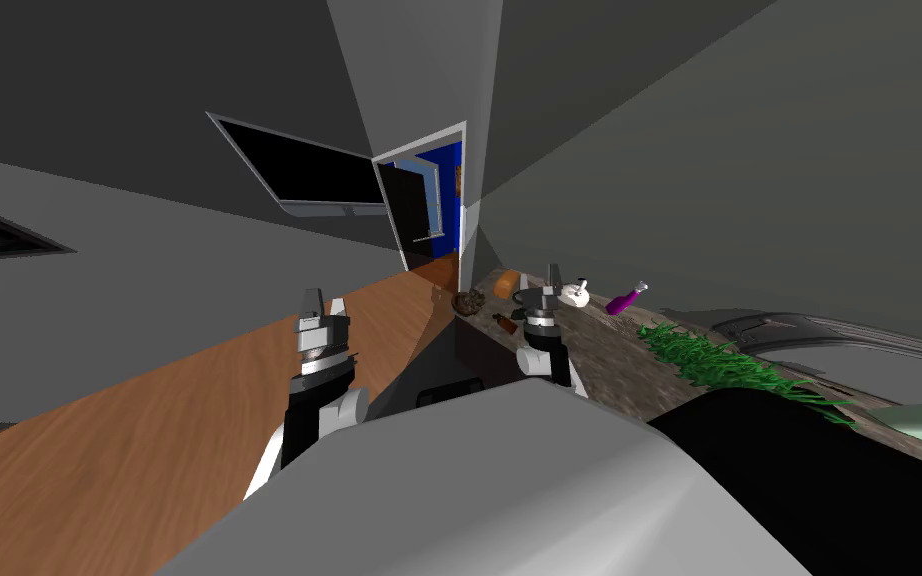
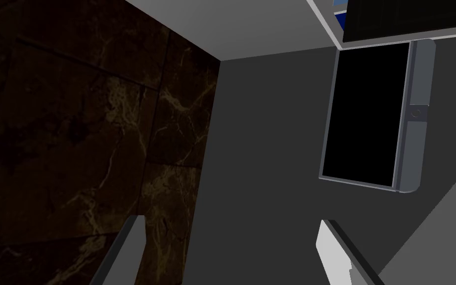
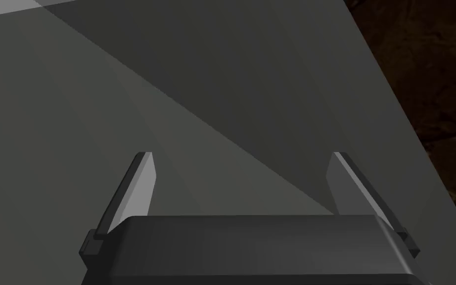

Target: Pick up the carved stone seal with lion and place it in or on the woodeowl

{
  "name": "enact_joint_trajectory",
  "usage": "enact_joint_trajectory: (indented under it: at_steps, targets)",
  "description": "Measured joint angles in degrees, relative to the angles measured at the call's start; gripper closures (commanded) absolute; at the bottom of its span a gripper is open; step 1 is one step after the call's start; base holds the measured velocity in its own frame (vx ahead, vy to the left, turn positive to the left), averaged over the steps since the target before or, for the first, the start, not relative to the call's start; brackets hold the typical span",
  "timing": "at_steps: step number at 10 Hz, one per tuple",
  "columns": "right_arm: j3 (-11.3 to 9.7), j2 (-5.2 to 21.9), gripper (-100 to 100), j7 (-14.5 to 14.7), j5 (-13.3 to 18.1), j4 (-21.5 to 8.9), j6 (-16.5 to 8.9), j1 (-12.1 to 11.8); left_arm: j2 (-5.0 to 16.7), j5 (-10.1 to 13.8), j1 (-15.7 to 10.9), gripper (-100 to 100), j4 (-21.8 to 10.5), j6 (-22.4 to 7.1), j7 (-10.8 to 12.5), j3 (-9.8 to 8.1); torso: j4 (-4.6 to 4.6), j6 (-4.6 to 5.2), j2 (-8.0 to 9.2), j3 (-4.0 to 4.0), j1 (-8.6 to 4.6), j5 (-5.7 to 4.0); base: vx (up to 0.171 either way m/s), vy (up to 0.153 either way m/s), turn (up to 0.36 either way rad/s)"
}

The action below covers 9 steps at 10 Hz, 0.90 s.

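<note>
Task is sitting at its start: nothing lifted, nothing placed, both claws empty. All steps are left: reach, grasp, carry, set down.

Long counter (image 1: 609, 362) with a mottled grey-brown top is running along my right side, and the task's things are lying at its far end. A patch of green grass (image 1: 719, 360) is spreading over the nearer stretch, well apart from them.

Beyond the grass, a purple bottle (image 1: 627, 299) is lying tilted. Near it a white round figure (image 1: 574, 294) with dark spots is standing. A tan block (image 1: 507, 285) is resting further along. Whether either of these two is the lion seal I cannot tell.

The brown lumpy thing (image 1: 467, 301) is sitting at the counter's far corner, just beside the tan block. I am judging it to be the wooden bowl; no carving is making itself out. A small dark bottle (image 1: 505, 322) is lying on the near side of it.

The right gripper (image 1: 552, 275) is hanging raised over the counter's edge, short of the brown bowl, forearm upright, blades pointing up and away. Its blades are standing wide apart with nothing between them.

The left gripper (image 1: 323, 300) is hovering over the wooden floor (image 1: 149, 420), well apart from the counter, forearm likewise upright. Its blades are also spread wide, gripping nothing.
</note>
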<state>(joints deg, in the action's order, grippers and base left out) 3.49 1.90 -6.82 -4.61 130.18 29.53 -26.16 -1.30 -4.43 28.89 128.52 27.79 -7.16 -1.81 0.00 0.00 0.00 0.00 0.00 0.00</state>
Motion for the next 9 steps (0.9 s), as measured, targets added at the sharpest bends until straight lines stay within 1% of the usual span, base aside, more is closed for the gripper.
enact_joint_trajectory:
  at_steps: [2, 4, 6, 7, 8, 9]
  targets:
    - [0.6, 3.0, -100, -0.1, 2.5, -0.7, 1.2, -1.9, 0.0, 0.0, 0.0, 0, 0.0, 0.0, 0.0, 0.01, 0.00, 0.01, 0.02, 0.01, 0.43, 0.09, -0.005, 0.150, -0.062]
    - [1.2, 5.8, -100, 0.1, 5.8, -1.4, 2.1, -3.9, 0.0, 0.0, 0.0, 0, 0.0, 0.0, 0.0, 0.02, 0.02, 0.00, 0.11, 0.06, 0.70, 0.16, -0.022, 0.194, -0.046]
    - [2.0, 9.2, -100, 0.1, 9.3, -3.1, 3.6, -6.2, 0.0, 0.0, 0.0, 0, 0.0, 0.0, 0.0, 0.02, 0.03, 0.00, 0.16, 0.09, 0.80, 0.18, -0.056, 0.227, -0.055]
    - [2.4, 10.8, -100, 0.2, 11.2, -4.8, 4.7, -6.9, 0.0, 0.0, 0.0, 0, 0.0, 0.0, 0.0, 0.02, 0.05, 0.00, 0.23, 0.13, 0.90, 0.20, -0.044, 0.155, -0.030]
    - [2.7, 12.0, -100, 0.2, 12.3, -5.1, 5.1, -7.5, 0.0, 0.0, 0.0, 0, 0.0, 0.0, 0.0, 0.02, 0.05, -0.01, 0.18, 0.11, 0.64, 0.17, -0.042, 0.118, -0.022]
    - [2.8, 13.6, -100, 0.2, 13.9, -5.5, 5.4, -8.6, 0.0, 0.0, 0.0, 0, 0.0, 0.0, 0.0, 0.01, 0.04, 0.00, 0.17, 0.10, 0.50, 0.12, -0.073, 0.180, -0.044]
